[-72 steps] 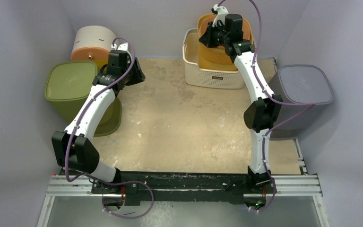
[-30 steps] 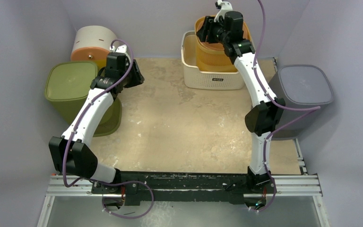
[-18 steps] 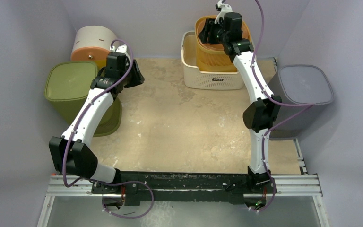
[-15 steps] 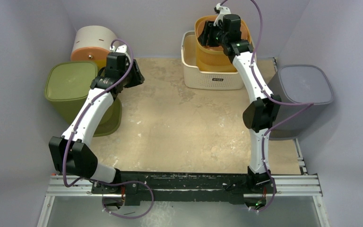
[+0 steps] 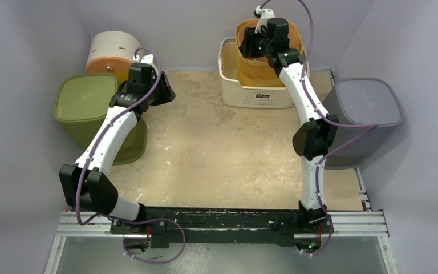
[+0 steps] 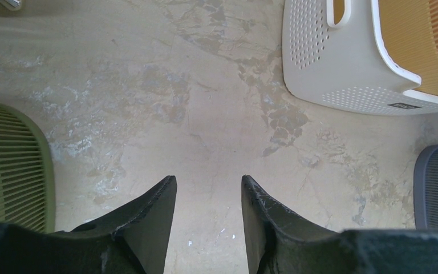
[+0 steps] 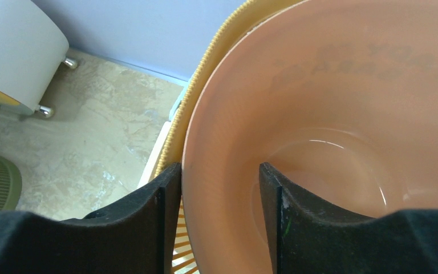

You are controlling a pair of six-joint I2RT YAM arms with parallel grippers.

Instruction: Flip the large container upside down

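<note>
Now the outstretched right end effector (image 7: 217, 169) straddles the orange container's rim (image 7: 209, 63).

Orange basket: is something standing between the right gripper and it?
Nothing visible. The right gripper straddles the rim of the orange basket, one finger inside the peach tub nested in it. The basket stands in the white crate, whose walls may hinder turning it.

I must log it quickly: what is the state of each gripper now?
Left gripper: open, holding nothing.
Right gripper: open, jaws astride the rim of the orange container.
</note>
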